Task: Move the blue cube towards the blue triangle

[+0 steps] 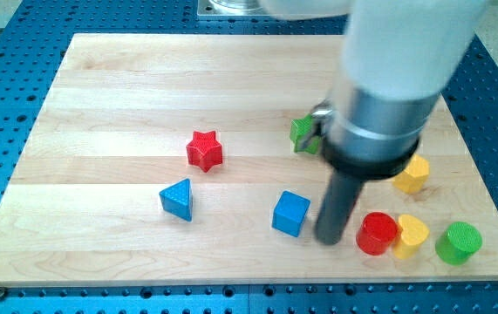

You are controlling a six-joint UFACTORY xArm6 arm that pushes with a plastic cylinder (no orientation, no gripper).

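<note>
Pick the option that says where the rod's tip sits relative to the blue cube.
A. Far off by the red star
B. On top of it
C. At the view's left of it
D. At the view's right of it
D: my tip rests just at the view's right of the blue cube, between it and the red cylinder.

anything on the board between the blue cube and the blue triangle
No. In the camera view the wood between the blue cube and the blue triangle is bare; the red star lies above that line. My tip is just right of the cube.
</note>
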